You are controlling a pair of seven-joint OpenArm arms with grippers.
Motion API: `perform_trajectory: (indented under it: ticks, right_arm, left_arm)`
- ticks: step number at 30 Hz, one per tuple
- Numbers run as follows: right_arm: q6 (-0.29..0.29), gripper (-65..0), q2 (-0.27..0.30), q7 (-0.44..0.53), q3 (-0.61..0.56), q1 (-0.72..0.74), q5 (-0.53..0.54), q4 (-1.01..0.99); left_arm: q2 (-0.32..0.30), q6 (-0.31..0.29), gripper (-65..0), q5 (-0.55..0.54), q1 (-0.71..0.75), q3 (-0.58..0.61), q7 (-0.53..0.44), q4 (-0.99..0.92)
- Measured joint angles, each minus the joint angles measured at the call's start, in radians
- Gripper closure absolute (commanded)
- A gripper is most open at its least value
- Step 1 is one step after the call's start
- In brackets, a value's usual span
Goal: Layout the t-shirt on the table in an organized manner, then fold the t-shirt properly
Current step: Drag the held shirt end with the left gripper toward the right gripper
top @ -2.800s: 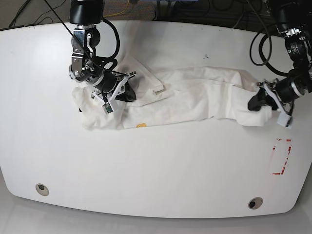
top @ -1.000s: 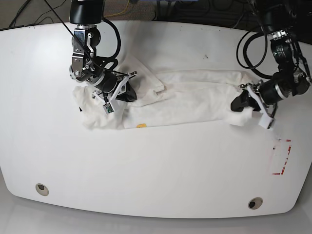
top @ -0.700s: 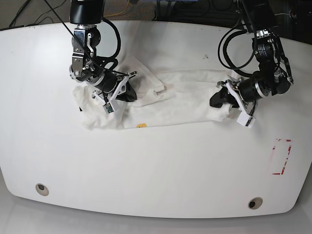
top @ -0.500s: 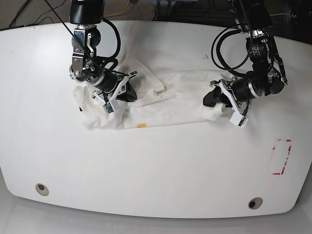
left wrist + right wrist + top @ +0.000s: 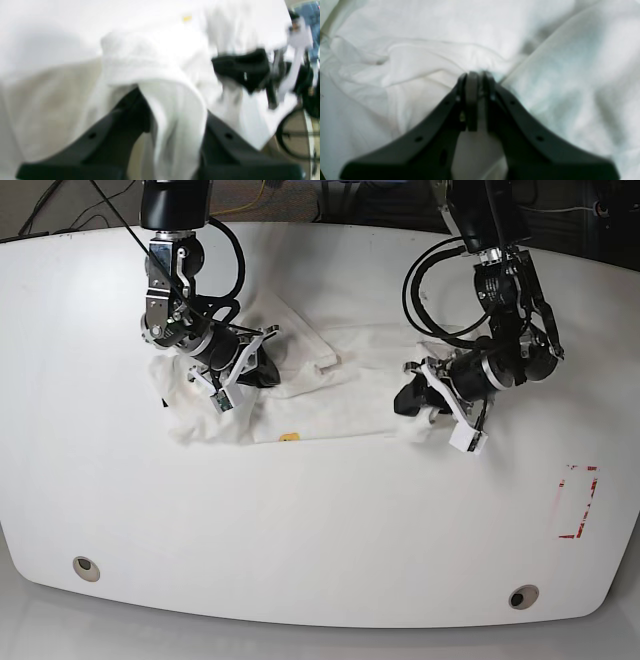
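Note:
The white t-shirt (image 5: pixel 330 395) lies bunched in a crumpled band across the table (image 5: pixel 320 520), a small yellow emblem (image 5: pixel 290 437) showing on its near edge. My left gripper (image 5: pixel 410 400), on the right in the base view, is shut on the shirt's right end. In the left wrist view, blurred cloth (image 5: pixel 140 57) hangs between the left gripper's (image 5: pixel 175 107) jaws. My right gripper (image 5: pixel 252 368) pins the shirt's left part. The right wrist view shows the right gripper (image 5: pixel 475 77) shut on a fold of fabric (image 5: pixel 420 62).
A red tape rectangle (image 5: pixel 578 500) marks the table's right side. Two round grommet holes (image 5: pixel 86 566) (image 5: pixel 522 597) sit near the front edge. Black cables hang off both arms at the back.
My left gripper has carried the shirt's right end leftward, from near the table's right side to the middle, shortening the band. The right arm has stayed put.

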Motion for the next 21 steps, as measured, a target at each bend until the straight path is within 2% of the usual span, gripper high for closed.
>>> perform_trajectory:
  ticks: [7, 21]
  right_arm:
    - [0.016, -4.8, 0.001, 0.000, 0.000, -0.002, 0.003, 0.000]
    - [0.023, -4.8, 0.005, 0.000, 0.000, -0.003, 0.003, 0.000]
  left_arm:
    - [0.058, 0.000, -6.6, 0.070, -0.030, 0.002, 0.003, -0.014]
    - [0.056, 0.000, -6.6, 0.083, -0.051, 0.001, -0.012, -0.152]
